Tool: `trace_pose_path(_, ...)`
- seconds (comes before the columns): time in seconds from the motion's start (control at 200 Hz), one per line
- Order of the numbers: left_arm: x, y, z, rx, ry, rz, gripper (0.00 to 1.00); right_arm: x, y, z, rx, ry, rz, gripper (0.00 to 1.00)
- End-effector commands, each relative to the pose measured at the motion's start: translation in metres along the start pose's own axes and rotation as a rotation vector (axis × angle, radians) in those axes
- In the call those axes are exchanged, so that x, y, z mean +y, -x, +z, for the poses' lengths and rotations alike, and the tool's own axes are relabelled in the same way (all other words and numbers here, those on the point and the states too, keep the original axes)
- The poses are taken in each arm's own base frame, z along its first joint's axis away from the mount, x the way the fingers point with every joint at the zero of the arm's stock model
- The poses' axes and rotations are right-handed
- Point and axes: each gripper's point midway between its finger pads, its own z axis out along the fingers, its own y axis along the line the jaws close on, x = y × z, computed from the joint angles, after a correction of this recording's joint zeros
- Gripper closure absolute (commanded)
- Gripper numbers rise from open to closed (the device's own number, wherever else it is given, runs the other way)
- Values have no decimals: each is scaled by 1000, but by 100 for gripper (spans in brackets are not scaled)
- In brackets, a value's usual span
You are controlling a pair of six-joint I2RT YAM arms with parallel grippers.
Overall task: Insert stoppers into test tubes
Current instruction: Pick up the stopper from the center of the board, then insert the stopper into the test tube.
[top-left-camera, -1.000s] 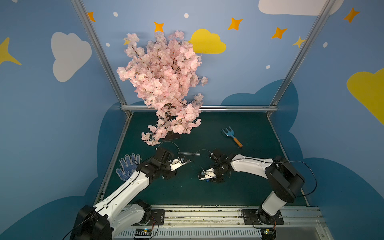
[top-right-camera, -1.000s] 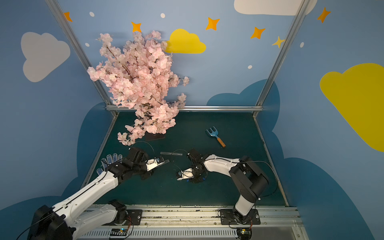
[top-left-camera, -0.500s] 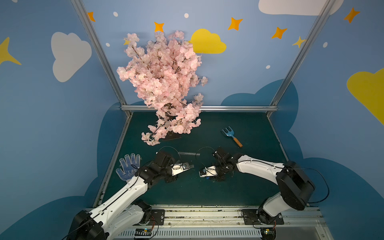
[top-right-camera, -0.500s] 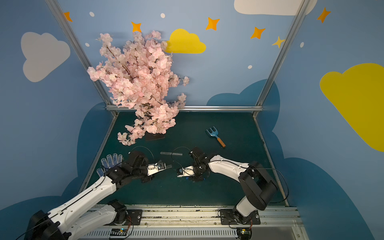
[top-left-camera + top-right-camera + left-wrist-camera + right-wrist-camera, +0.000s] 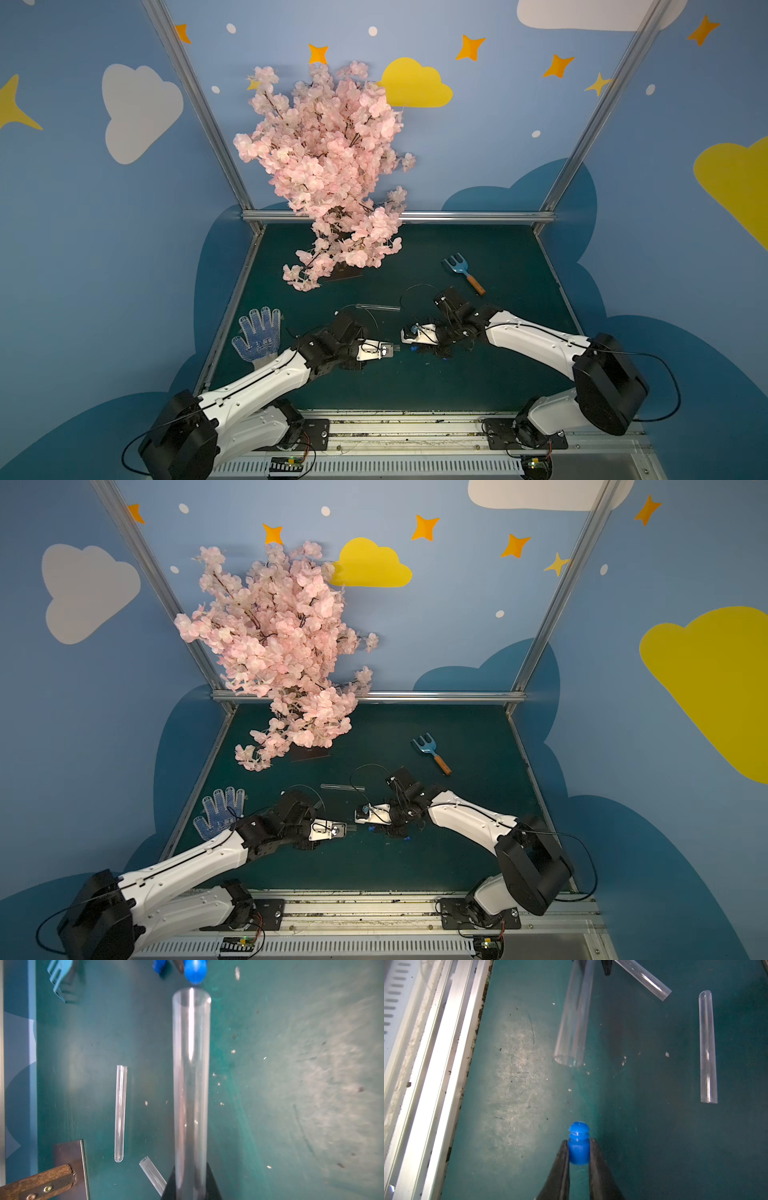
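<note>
stoppers first: the right gripper (image 5: 579, 1144) has one blue stopper (image 5: 579, 1148) nipped between its two dark fingers. it grips the smooth body, with the ribbed, domed end sticking out in front. facing it, the left gripper (image 5: 191, 1180) is closed tight on a clear test tube (image 5: 191, 1076), holding it near one end so the open mouth points at the stopper. from where i stand the two are close but apart. the right wrist view shows a stretch of bare green mat (image 5: 654, 1136) between dome and mouth, and the mouth sits a touch to one side of the stopper's line. the stopper isn't in yet. in both top views the two arms meet low over the front middle of the mat.

a second tube (image 5: 645, 978) lies slanted just beside the left fingers, its open end showing. a third tube (image 5: 377, 307) lies flat on its own a bit further back, toward the pink blossom tree (image 5: 328, 166). another blue stopper (image 5: 159, 966) shows at the edge of the left wrist view, just beside the held one. a blue rake (image 5: 463, 272) with an orange handle lies well behind the right arm. a dotted work glove (image 5: 258, 336) lies on the mat at its left edge.
</note>
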Motion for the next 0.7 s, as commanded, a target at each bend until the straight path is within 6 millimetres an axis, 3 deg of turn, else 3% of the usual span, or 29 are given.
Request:
trace_pose_path(0.0,14,7,3,18,56,28,98,-1,13,-5,-53,-3,22,87)
trace_pose_path(0.28,18,18,7,0,65,6,98,-5,21,-7,-80,-11,37,87)
trace_pose_path(0.691,16,17,11,21,58,8,98,-5,24,-8,-86,-12,52,87)
